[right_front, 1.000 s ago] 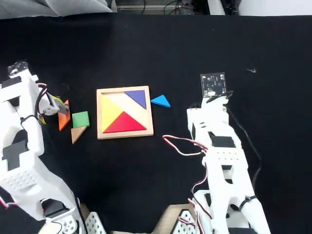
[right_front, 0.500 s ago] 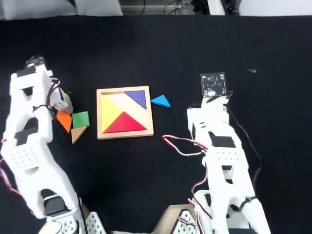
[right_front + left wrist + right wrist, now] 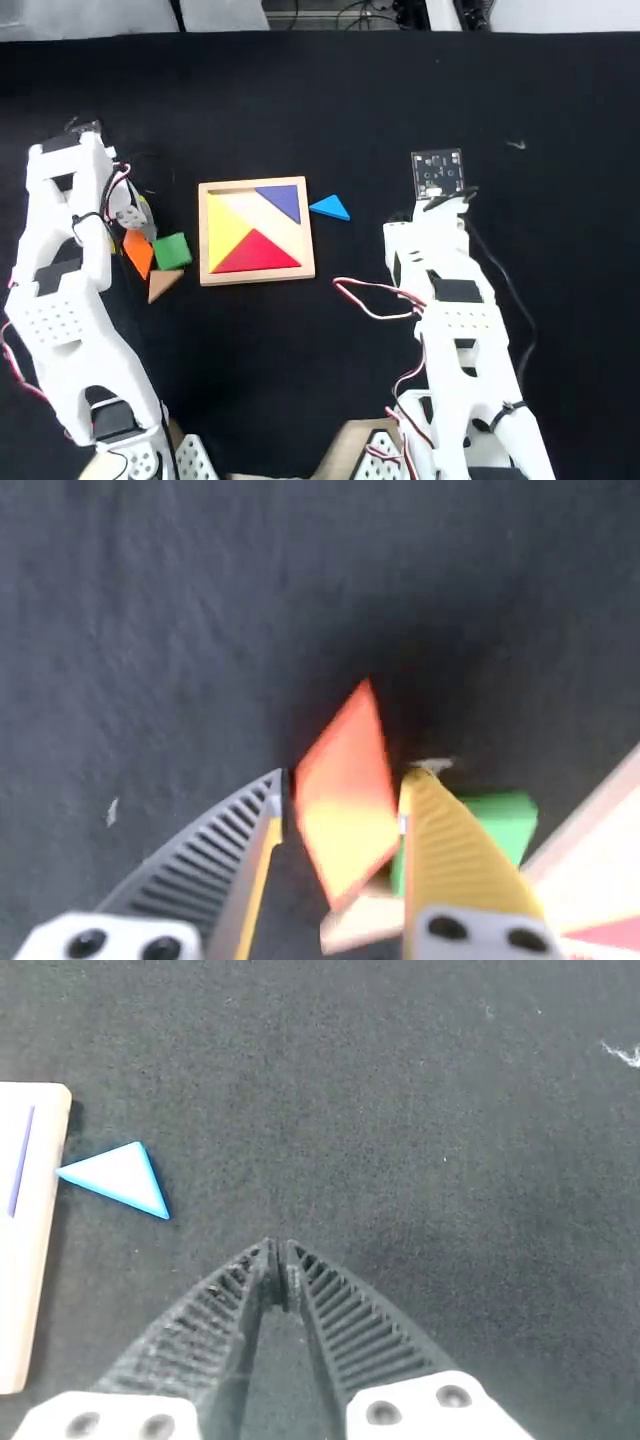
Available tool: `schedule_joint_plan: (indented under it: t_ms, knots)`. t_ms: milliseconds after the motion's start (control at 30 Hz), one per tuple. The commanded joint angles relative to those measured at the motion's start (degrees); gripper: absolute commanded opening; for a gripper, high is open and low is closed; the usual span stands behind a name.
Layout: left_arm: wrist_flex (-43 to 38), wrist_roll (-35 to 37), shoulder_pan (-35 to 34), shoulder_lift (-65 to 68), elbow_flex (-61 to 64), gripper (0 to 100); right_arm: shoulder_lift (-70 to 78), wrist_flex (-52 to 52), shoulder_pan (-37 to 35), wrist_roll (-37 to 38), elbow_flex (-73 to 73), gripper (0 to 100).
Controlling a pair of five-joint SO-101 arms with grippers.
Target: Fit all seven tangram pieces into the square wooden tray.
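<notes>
The square wooden tray point(image 3: 255, 272) lies mid-table and holds a yellow triangle point(image 3: 228, 232), a red triangle point(image 3: 257, 254) and a dark blue piece point(image 3: 281, 200). Left of the tray, my left gripper point(image 3: 347, 778) is shut on an orange piece point(image 3: 345, 800), which is tilted just above the cloth point(image 3: 138, 252). A green square point(image 3: 172, 250) and a wood-coloured triangle point(image 3: 163, 284) lie right beside it. A light blue triangle point(image 3: 330, 207) rests off the tray's right edge. My right gripper point(image 3: 277, 1260) is shut on nothing, to the right of that triangle point(image 3: 118, 1178).
Black cloth covers the table. The right arm point(image 3: 445, 290) stretches from the front edge up the right half. The left arm point(image 3: 60, 280) stands along the left side. Red and white cables point(image 3: 375, 298) loop beside the right arm.
My left arm has swung toward the tray with the orange piece in its grip. The green square has turned slightly and the wood-coloured triangle has shifted nearer the front. The right arm stayed still.
</notes>
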Motion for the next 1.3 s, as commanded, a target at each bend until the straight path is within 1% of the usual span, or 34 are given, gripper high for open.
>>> schedule_joint_plan:
  t_ms: [0, 67, 133, 233, 333, 467, 600, 733, 867, 1000, 1267]
  knots:
    - [3.69, 3.6, -2.33, -8.7, -0.13, 22, -1.98, -0.97, -0.7, 0.44, -0.31, 1.1]
    - [3.78, 4.57, -2.15, -12.48, 3.82, 25, -1.98, -0.97, -0.7, 0.44, -0.31, 1.1]
    - [1.85, 6.51, -2.07, -15.47, 9.19, 26, -1.98, -0.97, -0.7, 0.44, -0.31, 1.1]
    - [-5.8, 9.76, -2.42, -18.99, 18.68, 26, -1.98, -0.97, -0.7, 0.44, -0.31, 1.1]
    - [-14.07, 14.42, -2.51, -19.52, 26.24, 26, -1.98, -0.97, -0.7, 0.44, -0.31, 1.1]
    - [-18.46, 18.73, -2.51, -19.52, 29.49, 26, -1.98, -1.05, -0.7, 0.44, 0.04, 1.1]
    - [-18.64, 20.4, -2.51, -19.52, 29.32, 26, -1.98, -1.05, -0.7, 0.44, 0.13, 1.1]
    - [-18.02, 20.13, -2.77, -20.04, 29.49, 26, -1.98, -1.05, -0.7, 0.44, 0.13, 1.1]
    - [-14.24, 19.96, -6.55, -22.33, 26.51, 26, -1.98, -1.14, -0.79, 0.44, 0.13, 1.1]
    - [-13.63, 19.96, -8.57, -25.05, 26.51, 26, -1.98, -1.14, -0.79, 0.44, 0.13, 1.1]
    - [-13.19, 17.49, -8.92, -25.93, 27.56, 26, -1.98, -1.14, -0.79, 0.44, 0.13, 1.1]
